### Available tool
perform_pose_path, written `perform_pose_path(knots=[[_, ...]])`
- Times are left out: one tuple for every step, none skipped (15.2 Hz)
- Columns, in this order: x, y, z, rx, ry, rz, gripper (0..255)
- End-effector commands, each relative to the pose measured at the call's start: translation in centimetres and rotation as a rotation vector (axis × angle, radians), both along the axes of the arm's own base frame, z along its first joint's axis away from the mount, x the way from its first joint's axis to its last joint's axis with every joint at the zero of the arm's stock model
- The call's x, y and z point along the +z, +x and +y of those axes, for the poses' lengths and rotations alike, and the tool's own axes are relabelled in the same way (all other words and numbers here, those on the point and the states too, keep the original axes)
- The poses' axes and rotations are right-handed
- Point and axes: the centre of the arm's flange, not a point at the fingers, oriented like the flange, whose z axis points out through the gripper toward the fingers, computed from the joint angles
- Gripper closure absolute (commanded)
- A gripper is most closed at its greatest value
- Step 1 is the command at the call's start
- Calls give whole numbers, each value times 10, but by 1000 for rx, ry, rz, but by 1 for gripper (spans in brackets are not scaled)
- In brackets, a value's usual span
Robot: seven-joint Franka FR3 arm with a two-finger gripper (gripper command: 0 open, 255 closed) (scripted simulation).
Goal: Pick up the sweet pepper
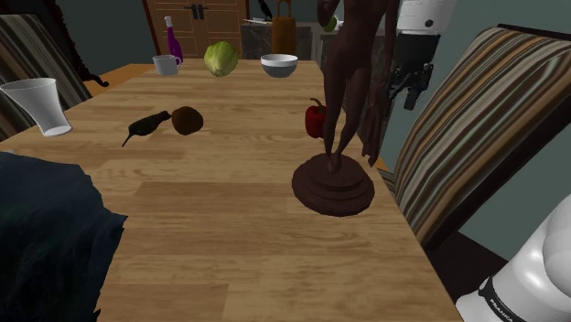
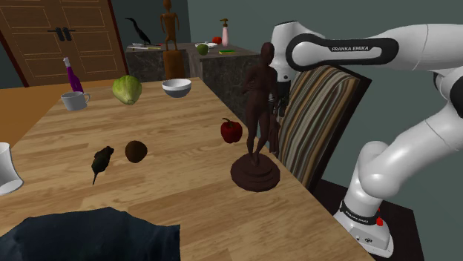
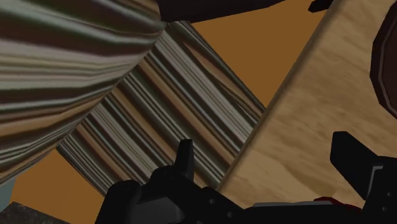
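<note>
On the wooden table [image 1: 229, 238], from the shoulder view's left: one clear tumbler [image 1: 37, 105], one grey mug [image 1: 166, 64] and one white bowl [image 1: 279, 65], contents impossible to tell. One red sweet pepper [image 1: 315, 119] sits just left of the dark statue [image 1: 343, 137]. The gripper [image 3: 267, 153], fingers spread, hangs off the table's edge beside a striped chair [image 1: 476, 119].

Wood-grain table [image 1: 229, 220], smooth red pepper [image 1: 315, 119], striped cloth chair [image 1: 467, 137]

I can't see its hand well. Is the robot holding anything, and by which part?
Nothing is held. The gripper is open beside the striped chair; the red pepper sits on the table.
</note>
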Motion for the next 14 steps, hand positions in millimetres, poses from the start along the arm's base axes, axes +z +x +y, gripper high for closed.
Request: perform_pose_path(knots=[[5,24,19,16,-20,-13,0],[7,35,25,24,-30,-20,0],[10,46,32,32,-41,-26,0],[12,57,39,40,-51,-32,0],[14,67,46,47,-61,-39,0],[17,78,53,55,-71,-45,0],[19,89,61,63,-82,-52,0],[21,99,68,70,-92,-58,0],[23,110,76,78,-102,-64,0],[26,120,83,86,-113,-71,0],[28,130,91,94,-123,-77,0],[30,141,99,101,-133,-83,0],[30,142,100,102,-134,-84,0],[25,142,100,102,-134,-84,0]])
